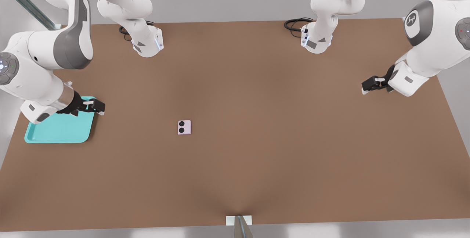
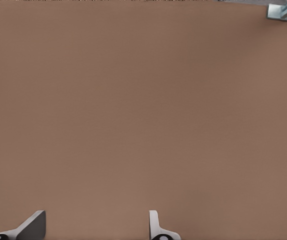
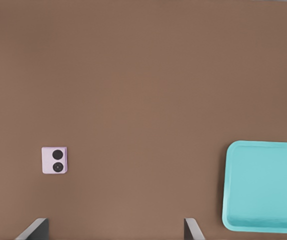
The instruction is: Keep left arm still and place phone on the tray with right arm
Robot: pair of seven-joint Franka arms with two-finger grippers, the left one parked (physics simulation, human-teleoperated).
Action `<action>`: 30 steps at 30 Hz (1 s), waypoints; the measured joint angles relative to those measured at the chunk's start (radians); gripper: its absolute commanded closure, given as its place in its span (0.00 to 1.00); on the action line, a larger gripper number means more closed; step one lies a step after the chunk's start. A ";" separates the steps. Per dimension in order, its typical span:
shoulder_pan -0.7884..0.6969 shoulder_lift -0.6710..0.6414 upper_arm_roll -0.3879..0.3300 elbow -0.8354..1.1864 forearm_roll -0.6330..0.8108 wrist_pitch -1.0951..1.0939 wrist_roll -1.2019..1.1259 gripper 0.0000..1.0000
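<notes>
my claw (image 1: 96, 106) hangs open and empty over the tray (image 1: 58, 129); the flat phone (image 1: 184, 127) could slip when pinched

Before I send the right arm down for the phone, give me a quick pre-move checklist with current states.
1. Gripper empty, fingers apart: ok.
2. Gripper above the phone: not ok; it hangs over the tray edge, toward the front view's left.
3. Phone flat on the table, lenses up: ok.
4. Nothing touching the phone: ok.
5. Tray holds nothing: ok.
6. Phone on tray: not ok, not yet done.
</notes>
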 measured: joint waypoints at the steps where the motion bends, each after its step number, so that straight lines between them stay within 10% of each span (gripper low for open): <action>1: 0.000 0.000 0.000 0.000 0.000 0.004 0.002 0.00; 30: 0.293 0.291 0.105 -0.428 0.048 0.540 0.572 0.00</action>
